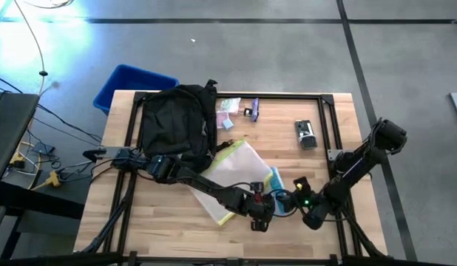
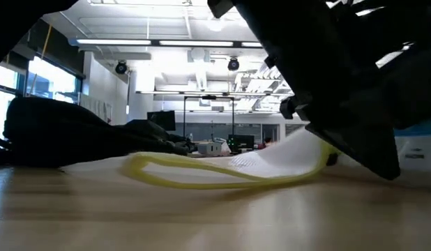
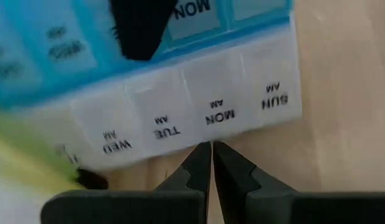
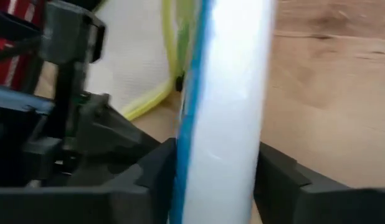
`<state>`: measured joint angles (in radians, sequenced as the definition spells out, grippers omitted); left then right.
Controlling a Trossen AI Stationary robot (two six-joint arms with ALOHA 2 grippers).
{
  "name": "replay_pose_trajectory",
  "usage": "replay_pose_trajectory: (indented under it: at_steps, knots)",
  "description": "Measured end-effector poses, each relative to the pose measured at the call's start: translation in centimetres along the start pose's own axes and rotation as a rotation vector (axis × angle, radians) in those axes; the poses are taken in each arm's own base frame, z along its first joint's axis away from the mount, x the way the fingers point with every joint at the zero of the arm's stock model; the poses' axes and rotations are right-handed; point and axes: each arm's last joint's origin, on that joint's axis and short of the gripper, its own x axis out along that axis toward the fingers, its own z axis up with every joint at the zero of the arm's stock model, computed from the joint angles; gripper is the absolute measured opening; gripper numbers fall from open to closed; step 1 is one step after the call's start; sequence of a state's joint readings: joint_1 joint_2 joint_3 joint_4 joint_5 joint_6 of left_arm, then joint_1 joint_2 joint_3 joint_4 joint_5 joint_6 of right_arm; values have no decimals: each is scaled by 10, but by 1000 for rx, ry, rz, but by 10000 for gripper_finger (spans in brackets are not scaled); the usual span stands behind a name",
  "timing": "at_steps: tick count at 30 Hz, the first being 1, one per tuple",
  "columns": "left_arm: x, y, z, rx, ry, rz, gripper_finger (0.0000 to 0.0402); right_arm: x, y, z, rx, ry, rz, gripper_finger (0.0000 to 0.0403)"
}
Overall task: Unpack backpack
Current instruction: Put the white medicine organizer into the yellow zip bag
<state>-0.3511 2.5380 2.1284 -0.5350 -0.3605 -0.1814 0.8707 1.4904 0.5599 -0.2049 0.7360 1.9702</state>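
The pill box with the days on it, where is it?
The pill box lies near the table's front, right of the clear pouch, between the right gripper's fingers.

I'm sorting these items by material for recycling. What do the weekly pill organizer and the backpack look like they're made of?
The pill organizer looks like rigid plastic, semi-glossy: frosted white and translucent blue lid flaps with printed day labels. The right tool is closed on its edge. The backpack looks like soft matte black woven fabric, probably nylon, since it slumps and creases on the table.
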Motion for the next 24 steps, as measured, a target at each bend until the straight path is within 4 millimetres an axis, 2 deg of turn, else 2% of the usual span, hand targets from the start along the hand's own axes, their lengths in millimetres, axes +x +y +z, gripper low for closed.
replay_pose_trajectory:
  at_steps: [1, 4, 9, 13, 15, 18, 21, 24]
  knots:
    - [-2, 1, 1, 15, -2, 3, 0, 0, 0, 0, -4, -2, 4, 120]
    - [-19, 3, 12, 71, -15, 11, 0, -3, 0, -3, -29, 7, 10, 117]
    - [-70, 3, 35, 129, -45, 52, 0, -16, -4, -9, -83, 53, 28, 117]
    - [-110, 3, 40, 169, -24, 62, 0, -30, -9, -14, -117, 67, 60, 117]
    - [-125, 1, 35, 178, 31, 58, 0, -38, -10, -17, -127, 70, 96, 117]
    - [-141, -5, 18, 212, 177, 71, 0, -50, -9, -25, -145, 54, 155, 117]
    - [-149, -10, -2, 217, 331, 113, 1, -66, -7, -33, -181, 26, 240, 117]
    - [-147, -17, -19, 183, 404, 141, 9, -84, -2, -41, -220, -19, 340, 117]
